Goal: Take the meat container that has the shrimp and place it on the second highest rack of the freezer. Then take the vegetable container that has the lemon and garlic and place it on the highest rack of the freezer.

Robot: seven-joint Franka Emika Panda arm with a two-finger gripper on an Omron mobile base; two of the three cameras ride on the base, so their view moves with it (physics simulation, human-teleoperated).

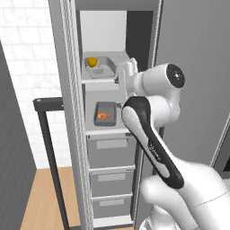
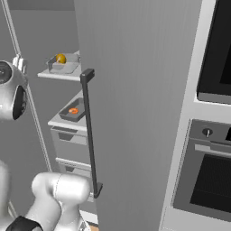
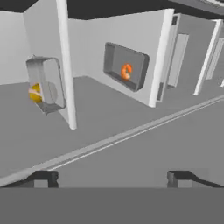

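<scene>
Both containers already sit inside the freezer (image 1: 72,112). The vegetable container (image 1: 101,65) with the lemon (image 1: 92,61) is on the highest rack (image 1: 96,79); I can't make out the garlic in it. The meat container (image 1: 105,113) with the shrimp (image 1: 103,116) is on the second highest rack (image 1: 108,131), 1 level down, above the 3 grey drawers (image 1: 112,148).

In the hand view the fingers (image 3: 113,177) point into the open cabinet from outside it, well apart from both trays. That view is rolled, so the racks run as near-vertical bars. The vegetable container (image 3: 45,84) lies far left of the finger line and the meat container (image 3: 125,66) far and roughly ahead, its long side running along its rack.

The fingers stand wide apart, holding and touching nothing; only grey wall shows between the tips.

My read: both placements look done, so the next move is probably pulling the arm straight out of the cabinet, minding the door edge (image 1: 58,90) on the left.
</scene>
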